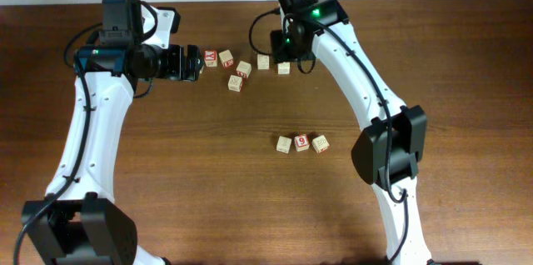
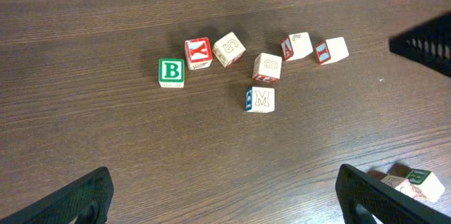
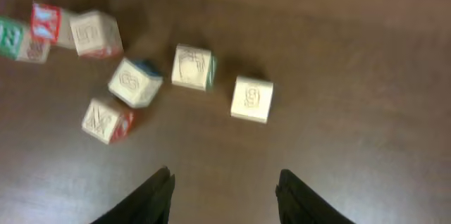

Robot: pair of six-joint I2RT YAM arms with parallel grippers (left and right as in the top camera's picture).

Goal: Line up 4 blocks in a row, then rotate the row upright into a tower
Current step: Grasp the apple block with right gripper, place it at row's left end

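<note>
A row of three blocks (image 1: pixel 301 142) lies side by side near the middle of the surface (image 1: pixel 166 182), with the red 9 block (image 1: pixel 301 142) in its centre. The row is well apart from the scattered group (image 1: pixel 243 68), at 6 o'clock of it. Set out like that, these three look finished, so I judge the task roughly three quarters done. Whether each was truly turned cannot be read from here.

The fourth block (image 3: pixel 251 99), pale with an engraved top, rests flat on the surface at the 3 o'clock end of the scattered group. It is near but apart from its neighbour block (image 3: pixel 194 67) at 10 o'clock. It looks like the one in hand, but I cannot tell whether its turn is complete.

In the right wrist view it lies at about 12 o'clock ahead of the right gripper (image 3: pixel 226 173), beyond the tips, not between them. Those jaws stand parted with only bare wood in the gap, grasping nothing.

The left gripper (image 2: pixel 224 170) hovers by the 9 o'clock end of the group, jaws spread wide and empty. The B cube (image 2: pixel 171 71) and Y cube (image 2: pixel 198 52) lie ahead of it; neither belongs to the job.
</note>
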